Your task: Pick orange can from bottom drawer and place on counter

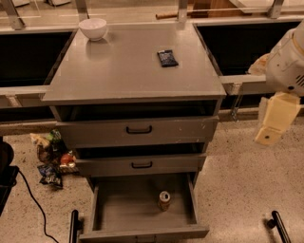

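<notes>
Pale speckled terrazzo floor [237, 190] runs underfoot in warm, dim light. Left of the grey drawer cabinet [190, 128], a heap of snack packets [50, 156] lies on the floor, with a black cable [31, 201] snaking nearby. Behind, dark recessed bays [28, 54] sit on either side, fronted by a grey rail [21, 90], with metal posts [182, 9] above. The tool [271, 128] hangs at the right, above the floor.
</notes>
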You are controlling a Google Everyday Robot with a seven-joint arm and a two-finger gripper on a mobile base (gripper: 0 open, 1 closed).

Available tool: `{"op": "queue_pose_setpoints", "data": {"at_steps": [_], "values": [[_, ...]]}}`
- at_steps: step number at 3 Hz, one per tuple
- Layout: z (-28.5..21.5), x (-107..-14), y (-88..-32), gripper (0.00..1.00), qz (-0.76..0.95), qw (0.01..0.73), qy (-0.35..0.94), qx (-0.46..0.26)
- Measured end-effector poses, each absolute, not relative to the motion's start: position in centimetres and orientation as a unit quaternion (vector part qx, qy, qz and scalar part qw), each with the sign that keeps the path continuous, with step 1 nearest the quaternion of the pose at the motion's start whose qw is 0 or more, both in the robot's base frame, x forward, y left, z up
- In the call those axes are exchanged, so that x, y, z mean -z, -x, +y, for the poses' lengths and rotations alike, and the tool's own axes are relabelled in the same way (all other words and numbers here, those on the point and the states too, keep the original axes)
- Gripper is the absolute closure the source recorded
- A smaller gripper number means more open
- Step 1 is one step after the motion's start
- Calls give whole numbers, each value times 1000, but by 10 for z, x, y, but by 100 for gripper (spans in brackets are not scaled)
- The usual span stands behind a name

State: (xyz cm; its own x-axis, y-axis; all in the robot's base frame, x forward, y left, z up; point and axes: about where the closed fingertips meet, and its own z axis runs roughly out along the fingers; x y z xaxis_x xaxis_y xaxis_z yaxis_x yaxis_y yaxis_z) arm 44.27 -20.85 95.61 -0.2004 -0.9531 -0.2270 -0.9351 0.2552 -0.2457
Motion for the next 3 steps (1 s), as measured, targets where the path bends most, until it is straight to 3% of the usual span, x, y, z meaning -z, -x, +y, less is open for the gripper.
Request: {"op": "queue_pose_setpoints", "data": {"at_steps": [3], "values": [[-137, -805, -454, 0, 714, 224, 657, -93]]}}
